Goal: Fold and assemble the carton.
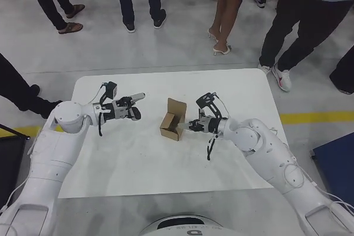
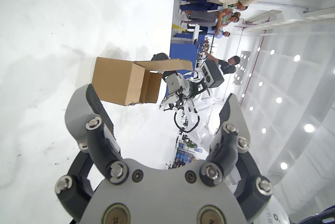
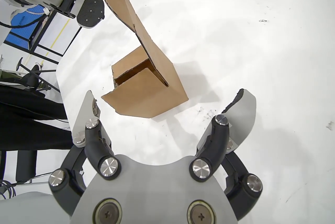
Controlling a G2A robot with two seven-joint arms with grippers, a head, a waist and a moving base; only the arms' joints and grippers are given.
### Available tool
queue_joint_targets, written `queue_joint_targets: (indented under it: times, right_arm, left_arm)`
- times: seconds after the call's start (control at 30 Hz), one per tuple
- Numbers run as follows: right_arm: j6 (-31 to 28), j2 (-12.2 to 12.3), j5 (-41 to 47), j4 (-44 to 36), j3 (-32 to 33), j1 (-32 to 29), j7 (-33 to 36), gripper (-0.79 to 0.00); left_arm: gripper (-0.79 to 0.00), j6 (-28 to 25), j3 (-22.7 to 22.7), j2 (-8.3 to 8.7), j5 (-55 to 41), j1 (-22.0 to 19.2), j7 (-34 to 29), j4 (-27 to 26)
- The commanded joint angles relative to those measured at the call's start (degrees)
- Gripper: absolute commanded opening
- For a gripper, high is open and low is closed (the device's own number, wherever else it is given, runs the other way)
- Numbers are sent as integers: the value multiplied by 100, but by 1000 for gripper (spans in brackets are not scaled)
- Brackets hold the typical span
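Carton (image 1: pixel 173 119) at centre of table (image 1: pixel 106 171), one flap (image 3: pixel 117 0) raised; left gripper (image 1: pixel 137 106) near, right gripper (image 1: pixel 190 125) just beside it, both claws released; light, easily creased card, I judge; I would pinch the raised flap's edge.

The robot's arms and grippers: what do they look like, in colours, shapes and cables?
The left arm and right arm have smooth, rounded white shells, with a black cable looped near each wrist. The left gripper and right gripper match: grey metal base plate, black linkages with silver screws, two curved grey fingers with black textured pads.
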Motion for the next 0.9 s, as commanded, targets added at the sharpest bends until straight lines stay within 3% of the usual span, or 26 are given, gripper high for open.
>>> queue_joint_targets:
  times: [0.0, 0.23, 0.33, 0.47, 0.63, 0.87]
  right_arm:
    - [3, 0, -4, 2, -1, 2, 3, 0]
    - [3, 0, -4, 2, -1, 2, 3, 0]
    - [408, -23, -267, 34, -30, -41, -206, 0]
    - [666, -44, -274, 74, -7, -52, -223, 0]
    - [930, -39, -222, -11, 120, -160, -216, 0]
    - [1206, -16, -95, -190, 232, -246, 372, 0]
  left_arm:
    - [0, -11, -2, 2, 27, 3, -10, -8]
    - [0, -79, 45, 0, 226, 27, 196, -34]
    - [0, -687, 368, -81, 431, 12, 555, -34]
    - [0, -1504, 873, -256, 282, -217, 709, 503]
    - [0, -1938, 1352, -474, -118, -559, 611, 1239]
    - [0, -2309, 1696, -683, -684, -807, 212, 1750]
